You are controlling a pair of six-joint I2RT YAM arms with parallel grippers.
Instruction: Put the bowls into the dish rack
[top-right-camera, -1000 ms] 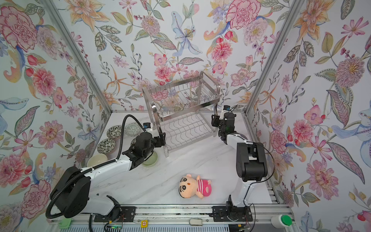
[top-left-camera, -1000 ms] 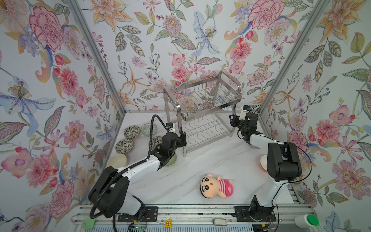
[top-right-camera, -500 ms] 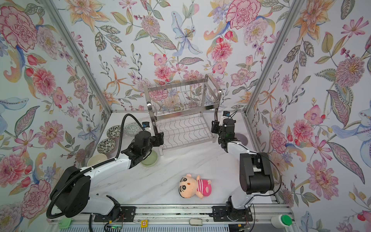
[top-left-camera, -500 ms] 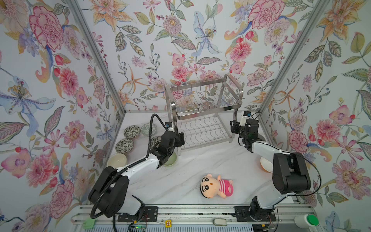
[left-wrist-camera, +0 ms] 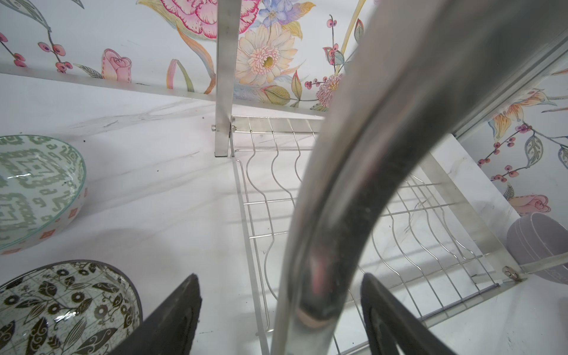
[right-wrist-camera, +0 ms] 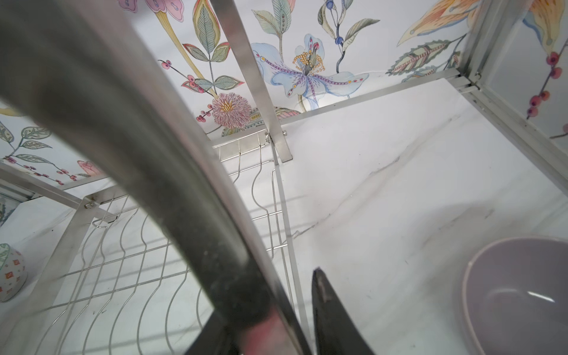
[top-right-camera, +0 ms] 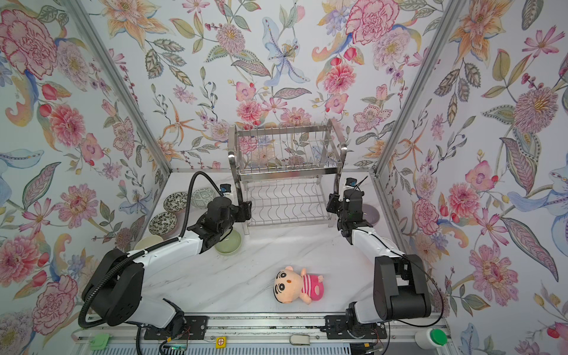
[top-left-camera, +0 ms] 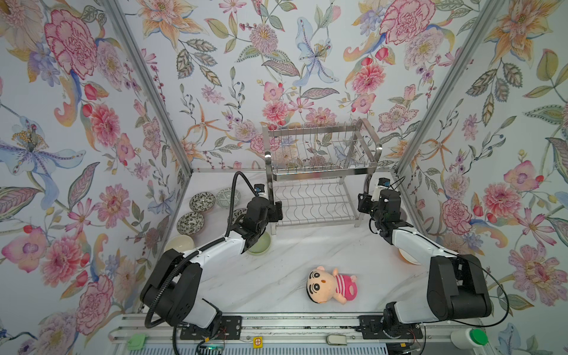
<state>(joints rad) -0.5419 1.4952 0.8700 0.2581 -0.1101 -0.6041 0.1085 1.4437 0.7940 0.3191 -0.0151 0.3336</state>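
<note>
In both top views one dish rack (top-left-camera: 319, 172) stands at centre against the back wall. Eight bowls sit on the white tabletop (top-left-camera: 307, 252). Four patterned bowls (top-left-camera: 202, 201) cluster at middle left, one of them half hidden behind the left arm. One cream bowl (top-left-camera: 179, 244) lies below them, and one pale green bowl (top-left-camera: 261, 246) is tucked under the left forearm. One orange bowl (top-left-camera: 407, 258) peeks from beneath the right arm, and one lavender bowl (top-right-camera: 370, 214) sits right of the rack. One plush doll (top-left-camera: 332, 285) lies at lower centre. The left gripper (top-left-camera: 278, 212) is at the rack's lower left leg, the right gripper (top-left-camera: 362, 203) at its lower right leg.

In the left wrist view, two fingers (left-wrist-camera: 181, 313) straddle the curved leg, spread apart, gripping nothing. Two patterned bowls show at the left edge, the lavender one at the right.

In the right wrist view, the leg runs between two fingers (right-wrist-camera: 332, 313). I cannot tell whether they press on it. One lavender bowl fills the lower right, and one patterned bowl shows at the left edge.
</note>
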